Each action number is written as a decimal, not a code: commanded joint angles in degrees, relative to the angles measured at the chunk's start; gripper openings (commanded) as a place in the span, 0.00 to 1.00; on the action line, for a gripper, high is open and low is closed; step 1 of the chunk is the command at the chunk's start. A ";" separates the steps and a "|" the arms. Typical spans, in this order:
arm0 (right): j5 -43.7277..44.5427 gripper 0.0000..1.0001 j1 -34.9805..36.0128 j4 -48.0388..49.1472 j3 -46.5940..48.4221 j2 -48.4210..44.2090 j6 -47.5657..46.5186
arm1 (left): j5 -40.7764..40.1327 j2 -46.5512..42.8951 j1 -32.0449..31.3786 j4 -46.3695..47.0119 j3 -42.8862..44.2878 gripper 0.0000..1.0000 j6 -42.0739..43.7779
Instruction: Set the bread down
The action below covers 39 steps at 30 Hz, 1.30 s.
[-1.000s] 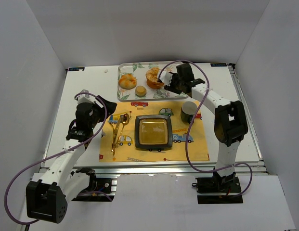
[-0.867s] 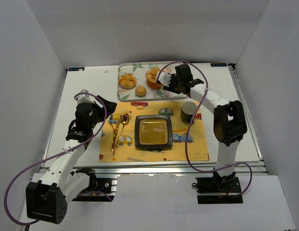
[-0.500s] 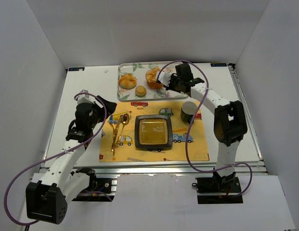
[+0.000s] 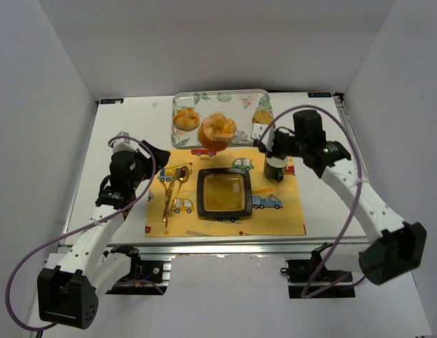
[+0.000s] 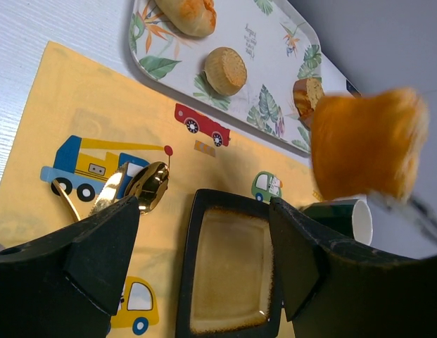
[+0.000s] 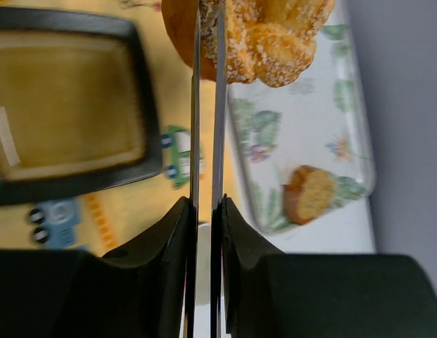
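My right gripper (image 4: 269, 143) (image 6: 205, 204) is shut on thin metal tongs (image 6: 195, 105). The tongs pinch a large sugared orange bread (image 4: 217, 130) (image 6: 260, 35) and hold it in the air over the front edge of the floral tray (image 4: 174, 105). The bread also shows in the left wrist view (image 5: 366, 144). A black square plate (image 4: 201, 193) (image 6: 151, 113) with a tan inside lies on the yellow mat, nearer than the bread. My left gripper (image 4: 156, 156) (image 5: 204, 260) is open and empty at the mat's left side.
The tray holds a bun (image 4: 186, 118), a small round cake (image 5: 226, 70) and a bread piece (image 4: 262, 116). A dark green cup (image 4: 276, 167) stands right of the plate, under my right wrist. A gold spoon and fork (image 4: 172, 190) lie left of the plate.
My right arm has pulled back from the tray, and the bread has come up off the tray and moved toward the plate. The left arm has not moved.
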 commanded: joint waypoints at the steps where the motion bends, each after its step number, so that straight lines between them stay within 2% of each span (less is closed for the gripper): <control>1: -5.75 0.04 0.33 -7.78 -7.32 -3.43 -3.21 | -0.71 -1.35 0.09 -0.82 1.98 0.83 0.81; 8: -5.58 0.13 0.86 -10.69 -14.12 -9.24 -4.72 | -0.18 -0.74 0.09 -0.56 2.15 0.83 0.81; 12: -6.19 0.24 1.39 -12.88 -15.00 -9.77 -6.30 | -0.18 -0.91 0.09 -0.73 2.15 0.83 0.81; 15: -7.24 0.39 1.39 -15.34 -15.09 -10.65 -8.23 | -0.35 -1.35 0.09 -0.56 1.72 0.83 0.55; 19: -9.26 0.49 1.48 -17.63 -14.65 -11.97 -9.20 | -0.71 -2.41 0.09 -0.30 0.84 0.83 -0.16; 27: -12.34 0.50 1.48 -20.01 -11.58 -13.20 -8.24 | -0.62 -2.85 0.09 -0.82 0.75 0.83 0.02; 31: -14.98 0.49 1.48 -19.13 -7.72 -13.38 -3.94 | -0.62 -2.76 0.09 -0.91 0.92 0.83 0.11; 34: -14.90 0.46 1.48 -13.26 -4.46 -11.89 4.92 | -0.62 -2.76 0.09 -0.65 0.92 0.83 -0.07; 35: -13.15 0.45 1.48 -9.32 -3.76 -10.05 10.26 | -0.62 -2.76 0.00 -0.56 0.92 0.83 -0.07; 39: -7.17 0.41 1.56 -1.84 2.29 -1.44 20.64 | -0.27 -2.50 0.09 -0.21 1.01 0.83 -0.16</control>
